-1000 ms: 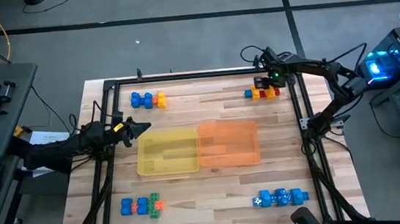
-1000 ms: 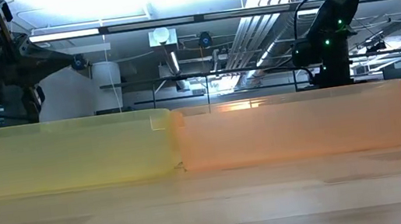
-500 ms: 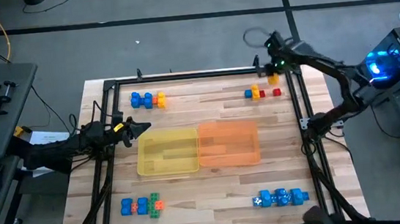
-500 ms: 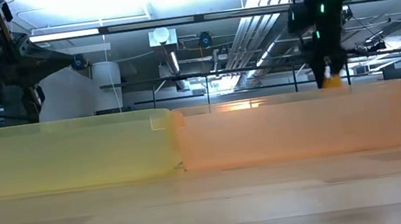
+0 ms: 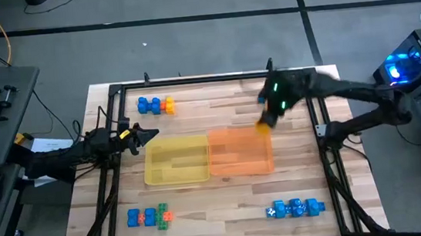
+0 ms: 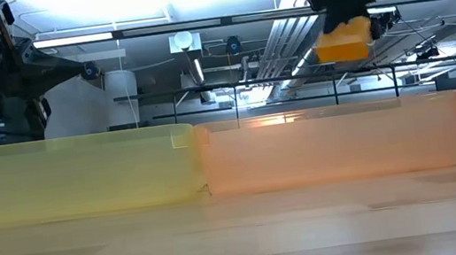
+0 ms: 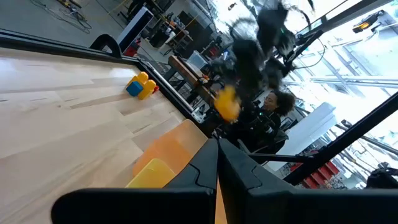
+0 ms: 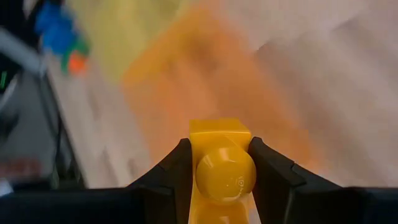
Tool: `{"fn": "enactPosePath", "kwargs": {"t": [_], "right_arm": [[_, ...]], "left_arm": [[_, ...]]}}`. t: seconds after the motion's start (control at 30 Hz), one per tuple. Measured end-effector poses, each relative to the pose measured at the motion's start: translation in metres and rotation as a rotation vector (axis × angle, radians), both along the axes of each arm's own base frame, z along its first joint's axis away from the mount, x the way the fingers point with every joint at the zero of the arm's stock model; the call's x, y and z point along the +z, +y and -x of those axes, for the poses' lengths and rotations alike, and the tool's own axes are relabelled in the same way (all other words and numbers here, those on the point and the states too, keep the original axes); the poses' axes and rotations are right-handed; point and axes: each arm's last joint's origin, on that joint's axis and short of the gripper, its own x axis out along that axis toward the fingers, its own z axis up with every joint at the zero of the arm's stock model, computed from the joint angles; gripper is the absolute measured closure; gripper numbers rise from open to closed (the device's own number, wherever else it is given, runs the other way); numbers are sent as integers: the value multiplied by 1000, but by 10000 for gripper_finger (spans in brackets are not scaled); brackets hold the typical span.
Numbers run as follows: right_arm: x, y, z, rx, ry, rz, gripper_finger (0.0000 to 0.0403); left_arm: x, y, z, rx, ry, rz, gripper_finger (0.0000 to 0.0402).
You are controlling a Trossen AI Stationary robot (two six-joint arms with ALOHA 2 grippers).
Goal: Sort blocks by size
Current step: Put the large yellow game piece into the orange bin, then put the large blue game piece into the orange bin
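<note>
- Your right gripper (image 5: 264,123) hangs in the air above the far right corner of the orange tray (image 5: 239,152), fingers pinching a yellow block (image 8: 221,163); in the low view the block (image 6: 344,40) sits well above the tray's rim (image 6: 324,112).
- Your left gripper (image 5: 150,135) waits at the left side of the table (image 5: 226,202), just beside the yellow tray (image 5: 174,159), fingers pressed together.
- The two trays touch side by side mid-table.
- Other blocks lie in clusters on the wood: blue with orange at far left (image 5: 154,105), blue, orange and green at near left (image 5: 148,216), a blue row at near right (image 5: 295,208).
- The left wrist view shows a person (image 7: 273,115) seated beyond the table.
</note>
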Motion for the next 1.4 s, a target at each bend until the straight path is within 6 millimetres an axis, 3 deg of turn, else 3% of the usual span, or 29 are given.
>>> {"fn": "enactPosePath", "kwargs": {"t": [0.13,0.33,0.5,0.67,0.77,0.87,1.1,1.23,1.4], "right_arm": [[-25,36,-9,76,38,-19,283],[-39,46,-16,-23,-6,1,219],[-36,47,-20,-25,-35,-48,172],[-15,56,-20,95,-71,-153,162],[-10,77,-11,174,45,-180,161],[-20,101,6,182,255,-217,161],[-56,170,47,-96,654,-366,160],[-67,201,59,-394,672,-471,160],[-73,218,60,-681,629,-537,160]], "left_arm": [[0,0,0,0,0,0,402],[0,0,0,0,4,0,401],[0,0,0,0,5,1,401],[0,0,0,0,6,1,402],[0,0,0,0,6,1,402],[0,0,0,0,5,1,402],[0,0,0,0,5,1,402],[0,0,0,0,5,1,401],[0,0,0,0,5,1,402]]}}
